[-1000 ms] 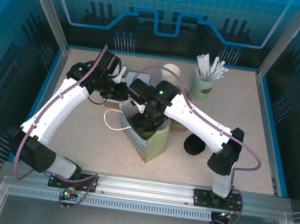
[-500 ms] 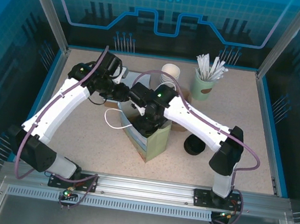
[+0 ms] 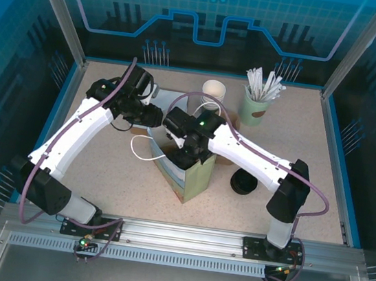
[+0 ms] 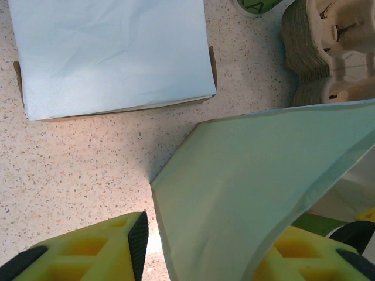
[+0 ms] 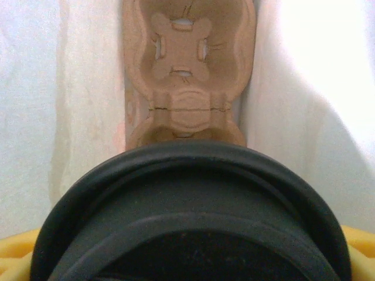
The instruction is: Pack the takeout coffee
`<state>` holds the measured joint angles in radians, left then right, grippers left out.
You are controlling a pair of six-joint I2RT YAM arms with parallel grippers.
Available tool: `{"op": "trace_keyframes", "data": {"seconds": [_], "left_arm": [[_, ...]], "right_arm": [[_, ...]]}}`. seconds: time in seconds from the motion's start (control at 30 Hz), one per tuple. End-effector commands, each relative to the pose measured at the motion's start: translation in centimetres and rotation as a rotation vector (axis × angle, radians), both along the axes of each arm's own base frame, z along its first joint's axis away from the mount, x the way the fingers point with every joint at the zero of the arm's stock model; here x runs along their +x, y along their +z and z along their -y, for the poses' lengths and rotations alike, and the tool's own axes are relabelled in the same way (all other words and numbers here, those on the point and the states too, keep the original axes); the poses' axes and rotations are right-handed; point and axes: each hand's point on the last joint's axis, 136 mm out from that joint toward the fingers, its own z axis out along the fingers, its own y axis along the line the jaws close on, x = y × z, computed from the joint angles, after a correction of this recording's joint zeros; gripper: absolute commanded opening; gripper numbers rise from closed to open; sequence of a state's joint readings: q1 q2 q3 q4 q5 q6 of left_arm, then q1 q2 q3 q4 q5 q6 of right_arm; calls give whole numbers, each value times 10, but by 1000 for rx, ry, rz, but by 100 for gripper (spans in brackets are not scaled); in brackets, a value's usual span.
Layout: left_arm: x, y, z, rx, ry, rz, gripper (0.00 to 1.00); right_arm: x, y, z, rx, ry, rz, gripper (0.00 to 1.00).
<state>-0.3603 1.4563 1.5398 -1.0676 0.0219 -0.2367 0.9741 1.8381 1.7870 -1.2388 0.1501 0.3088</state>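
The takeout coffee wears a black lid (image 5: 187,193), and a strip of its olive-green side (image 4: 319,225) shows past the bag wall. My right gripper (image 5: 187,260) is shut on it, yellow fingers (image 5: 17,252) at both sides, reaching down into the pale green paper bag (image 3: 196,180). Below the cup, on the bag's floor, lies a brown pulp carrier (image 5: 187,70). At the bag's back left corner my left gripper (image 3: 158,118) is open. The bag's wall (image 4: 246,175) stands between its fingers (image 4: 137,237), with a gap beside the left pad.
Behind the bag stand an open cup with a white rim (image 3: 213,90) and a mint-green cup of white sticks (image 3: 255,108). A loose black lid (image 3: 243,183) lies right of the bag. White napkins (image 4: 111,52) and stacked pulp carriers (image 4: 328,52) lie nearby.
The left gripper's jaws have spread and let go of the bag's wall. The right arm has shifted slightly, keeping the lidded cup inside the bag.
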Motion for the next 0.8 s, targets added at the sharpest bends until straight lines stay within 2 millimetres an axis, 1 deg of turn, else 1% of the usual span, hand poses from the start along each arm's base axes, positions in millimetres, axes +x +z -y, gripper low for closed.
{"op": "trace_keyframes", "data": {"seconds": [0.0,0.5,0.67,0.77], "left_arm": [[-1,-5,-1,11,4,-21,46],[-1,-7,0,10,3,-27,48],[-1,-8,0,10,0,-32,49],[-1,-8,1,7,-1,-32,49]], "right_arm": [[2,5,3,21,4,10,79],[5,-6,4,23,0,-3,79],[10,-6,3,32,2,1,79],[13,-1,0,46,2,5,79]]}}
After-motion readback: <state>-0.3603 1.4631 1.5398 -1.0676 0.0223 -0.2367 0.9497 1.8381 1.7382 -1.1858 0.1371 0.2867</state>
